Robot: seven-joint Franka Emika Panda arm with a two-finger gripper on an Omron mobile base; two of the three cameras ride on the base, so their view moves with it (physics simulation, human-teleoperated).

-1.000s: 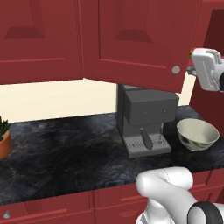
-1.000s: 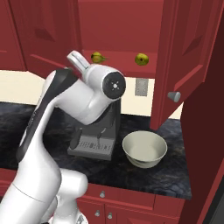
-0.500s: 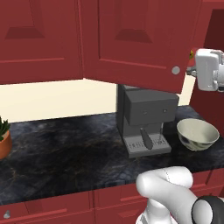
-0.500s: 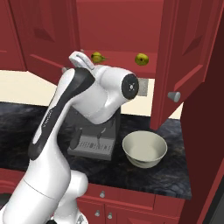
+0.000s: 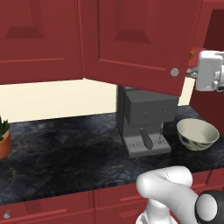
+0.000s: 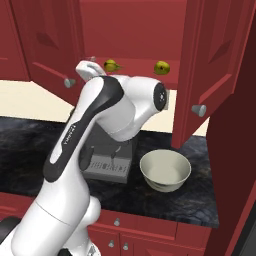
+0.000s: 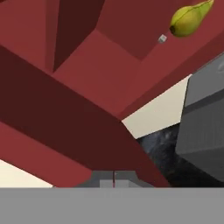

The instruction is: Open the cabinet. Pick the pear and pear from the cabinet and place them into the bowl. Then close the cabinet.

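Already the cabinet (image 6: 150,35) stands partly open: in the right base view both its doors are swung outward, one at the left of the frame and one at the right, each with its round silver knob showing. No step looks finished yet: the gripper is still pushing the left door wider open. Both pears remain on the shelf inside, near the top centre of that view: the left pear (image 6: 112,65) just beside the robot's hand and the right pear (image 6: 161,67) a little apart from it. In the hand view one pear (image 7: 189,18) sits in the upper right corner.

Down on the dark counter (image 6: 30,145), the bowl (image 6: 165,171) sits in the lower middle of the right base view, beside the coffee machine (image 5: 146,118), and nothing lies in it.

Up by the shelf, the gripper (image 6: 88,65) has its jaws pressed fully together with nothing between them. Still to do, by this reckoning: finishing with the left door, opening the jaws, fetching each pear, dropping both into the bowl, and shutting the doors.
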